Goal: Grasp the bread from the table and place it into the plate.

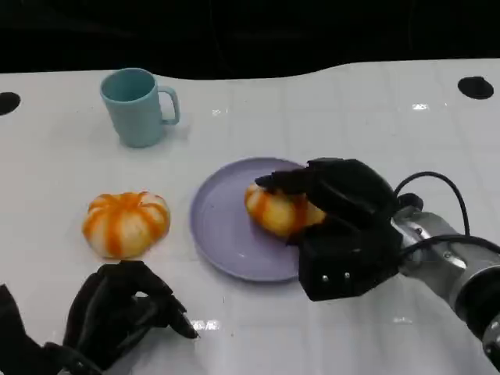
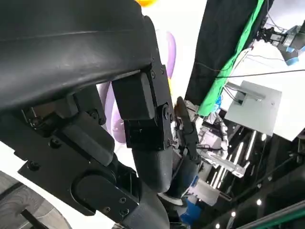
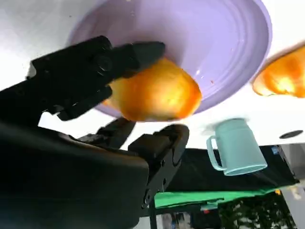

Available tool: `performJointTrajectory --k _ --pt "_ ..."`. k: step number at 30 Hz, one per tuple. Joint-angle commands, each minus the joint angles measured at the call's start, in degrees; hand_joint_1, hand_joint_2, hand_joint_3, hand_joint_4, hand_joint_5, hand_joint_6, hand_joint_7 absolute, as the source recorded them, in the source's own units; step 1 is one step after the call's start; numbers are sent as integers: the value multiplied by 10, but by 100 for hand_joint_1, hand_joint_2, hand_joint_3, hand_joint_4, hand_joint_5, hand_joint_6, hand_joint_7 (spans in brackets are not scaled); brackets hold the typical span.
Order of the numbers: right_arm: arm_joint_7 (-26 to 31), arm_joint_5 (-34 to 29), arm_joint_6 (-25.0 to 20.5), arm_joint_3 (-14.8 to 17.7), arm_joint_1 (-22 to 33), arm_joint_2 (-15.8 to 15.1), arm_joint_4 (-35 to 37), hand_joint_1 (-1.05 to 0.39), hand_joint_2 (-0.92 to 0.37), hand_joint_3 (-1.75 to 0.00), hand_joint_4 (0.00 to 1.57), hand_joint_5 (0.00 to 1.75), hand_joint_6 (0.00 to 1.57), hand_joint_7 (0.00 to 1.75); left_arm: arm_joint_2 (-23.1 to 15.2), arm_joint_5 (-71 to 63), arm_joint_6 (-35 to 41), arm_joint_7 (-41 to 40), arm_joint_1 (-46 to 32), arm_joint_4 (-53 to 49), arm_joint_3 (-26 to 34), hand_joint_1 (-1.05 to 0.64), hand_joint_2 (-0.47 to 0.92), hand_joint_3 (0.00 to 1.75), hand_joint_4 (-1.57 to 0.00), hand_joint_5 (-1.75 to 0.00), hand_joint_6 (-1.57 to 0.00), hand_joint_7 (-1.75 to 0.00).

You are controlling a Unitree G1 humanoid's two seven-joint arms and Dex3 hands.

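Right now, right hand (image 1: 332, 205): black, wrapped around the bread (image 1: 279, 209) from the near right side, fingers over its top and under its near edge; the right wrist view shows fingers (image 3: 119, 59) on both sides of it.
Bread: a smooth, rounded, glossy orange-yellow roll, held over the right half of the plate (image 1: 226, 226); whether it touches the plate surface cannot be told.
Plate: round, lilac, shallow, with faint rings and a raised rim; its left half is bare.
Left hand (image 1: 121, 308): low at the near left of the table (image 1: 328, 109), fingers curled in, holding nothing.
Second bread (image 1: 125, 223): ribbed, pumpkin-shaped, orange and pale stripes, on the table just left of the plate, apart from it.
Cup (image 1: 137, 105): pale teal, upright, handle to the right, well behind both.
Table: white, glossy, far edge curved against a dark background; open surface lies right of the plate and behind it.
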State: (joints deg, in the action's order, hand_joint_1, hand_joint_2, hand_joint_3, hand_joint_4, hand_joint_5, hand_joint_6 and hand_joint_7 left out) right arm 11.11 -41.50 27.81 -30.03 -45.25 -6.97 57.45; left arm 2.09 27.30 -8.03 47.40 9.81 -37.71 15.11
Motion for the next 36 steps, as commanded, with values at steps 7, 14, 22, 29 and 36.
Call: performJointTrajectory --k 7,14,22,29,36 --pt "-66 34 -20 12 18 -21 -59 -95 -92 -35 3 8 10 0 -7 1 0 -6 -4 4 1 -105 59 0 -157 -59 -157 -36" --pt "-63 39 -7 13 31 -34 -84 -93 -92 -33 8 12 14 2 -6 -1 -4 -7 -6 6 -1 -105 60 0 -157 -59 -157 -36" --pt "-55 47 21 30 77 -67 -150 -82 -92 -24 19 20 22 5 -5 -1 -3 -9 -5 6 -1 -105 60 0 -157 -59 -157 -36" --pt "-33 65 59 61 136 -97 -221 -61 -92 -8 36 32 39 9 -4 -2 -1 -13 -3 4 -1 -105 60 0 -157 -59 -157 -36" --pt "-22 97 110 102 208 -123 -285 -44 -89 -1 49 61 61 13 -3 -3 -4 -12 -2 2 -1 -105 60 0 -157 -59 -157 -36"
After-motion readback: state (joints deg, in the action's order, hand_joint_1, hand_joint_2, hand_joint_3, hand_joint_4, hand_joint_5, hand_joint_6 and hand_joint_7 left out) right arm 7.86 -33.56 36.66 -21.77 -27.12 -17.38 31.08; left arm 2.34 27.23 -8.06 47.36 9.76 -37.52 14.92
